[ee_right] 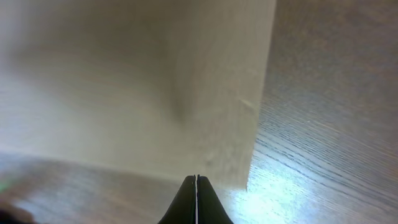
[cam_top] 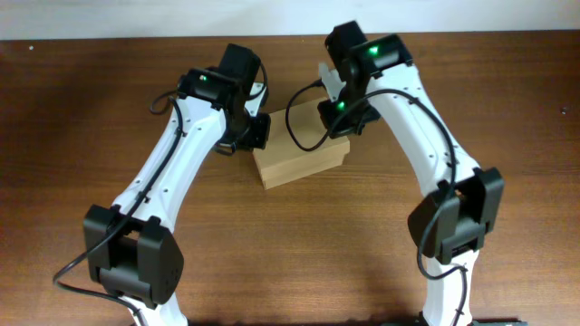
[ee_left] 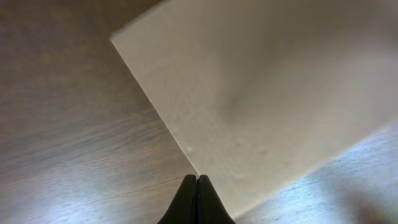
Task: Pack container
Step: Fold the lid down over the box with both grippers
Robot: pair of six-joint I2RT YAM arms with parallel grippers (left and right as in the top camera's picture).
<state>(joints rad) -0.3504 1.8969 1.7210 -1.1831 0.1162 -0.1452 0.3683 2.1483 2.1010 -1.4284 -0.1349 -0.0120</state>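
The left jaws are pressed together and empty, tips right at one edge of the cardboard box (ee_left: 267,93). The right jaws are likewise together and empty, tips at another edge near a corner. The box sits closed on the wooden surface (cam_top: 82,100), between both sets of jaws.

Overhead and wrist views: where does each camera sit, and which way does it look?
Overhead: above the table, looking straight down at the cardboard box; left arm and right arm show.
Left wrist: on the left arm, looks past shut left gripper at a box corner.
Right wrist: likewise, shut right gripper, another box corner.
Shared: box and table.
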